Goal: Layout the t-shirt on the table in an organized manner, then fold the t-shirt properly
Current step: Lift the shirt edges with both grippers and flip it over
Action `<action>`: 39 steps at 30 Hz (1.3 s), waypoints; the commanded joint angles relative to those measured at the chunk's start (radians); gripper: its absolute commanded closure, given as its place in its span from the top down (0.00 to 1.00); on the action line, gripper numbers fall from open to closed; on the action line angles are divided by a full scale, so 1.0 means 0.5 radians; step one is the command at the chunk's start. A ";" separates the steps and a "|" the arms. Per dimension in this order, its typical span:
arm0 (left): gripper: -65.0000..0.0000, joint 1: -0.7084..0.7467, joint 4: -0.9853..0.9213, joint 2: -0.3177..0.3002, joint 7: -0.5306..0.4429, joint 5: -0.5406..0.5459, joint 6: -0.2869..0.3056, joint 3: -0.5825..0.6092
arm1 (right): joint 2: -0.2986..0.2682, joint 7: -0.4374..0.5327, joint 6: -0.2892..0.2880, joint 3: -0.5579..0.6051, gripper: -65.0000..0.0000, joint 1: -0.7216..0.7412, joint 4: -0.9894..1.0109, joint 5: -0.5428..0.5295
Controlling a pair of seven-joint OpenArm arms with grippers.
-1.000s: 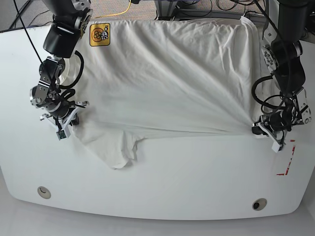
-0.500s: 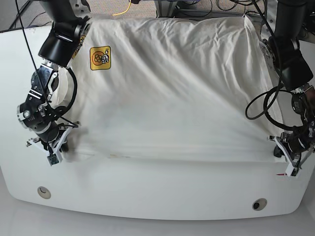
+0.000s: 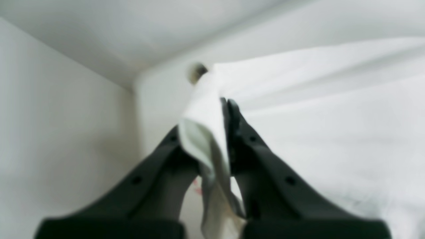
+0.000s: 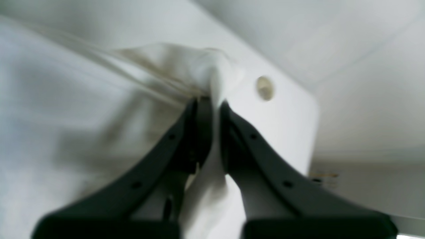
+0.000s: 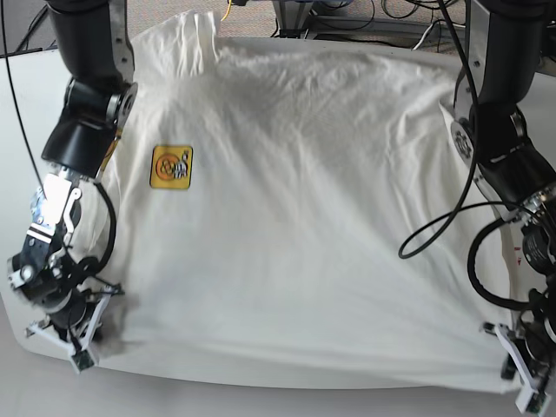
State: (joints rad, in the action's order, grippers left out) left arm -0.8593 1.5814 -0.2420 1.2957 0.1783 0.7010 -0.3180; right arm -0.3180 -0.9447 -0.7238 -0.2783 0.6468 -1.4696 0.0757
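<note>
Two grippers clamped on t-shirt point(image 5: 295, 226) hem corners: right gripper point(image 5: 80, 340) near-left, left gripper point(image 5: 521, 375) near-right. Shirt held up over table point(image 5: 17, 130) by its near end, long axis near-to-far, collar end far, hem at near edge.

surface: white table point(image 5: 19, 113) | on it: t-shirt point(image 5: 304, 217), near edge held up in the air

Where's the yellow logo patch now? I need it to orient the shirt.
In the base view, the logo patch sits on the t-shirt's left side, beside the dark arm there.
</note>
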 commanded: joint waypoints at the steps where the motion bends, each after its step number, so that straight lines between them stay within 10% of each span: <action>1: 0.00 -0.354 0.101 -0.036 0.068 -0.054 -0.006 0.005 | -0.145 -0.094 0.051 0.070 0.00 0.500 0.038 0.053; 11: 0.00 -1.278 -0.056 -0.030 0.201 -0.057 -0.006 0.153 | -0.372 -0.248 0.051 0.368 0.00 1.402 0.299 0.028; 17: 0.00 -1.152 -0.040 -0.045 0.201 -0.057 -0.006 0.088 | -0.397 -0.460 0.051 0.362 0.00 1.396 0.234 0.028; 29: 0.00 0.032 0.392 -0.122 0.201 -0.054 -0.006 -0.053 | -0.292 -0.521 0.051 -0.083 0.00 0.126 -0.432 0.028; 39: 0.00 1.149 0.420 0.059 -0.101 -0.054 -0.006 -0.246 | 0.097 0.102 0.051 -0.451 0.01 -0.896 -0.481 0.028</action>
State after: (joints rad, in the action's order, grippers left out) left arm -0.3168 1.7676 -0.1993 1.3163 0.1806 0.7029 -0.4252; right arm -0.2779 -0.9886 -0.7231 -0.4713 0.2718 -1.7042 0.0540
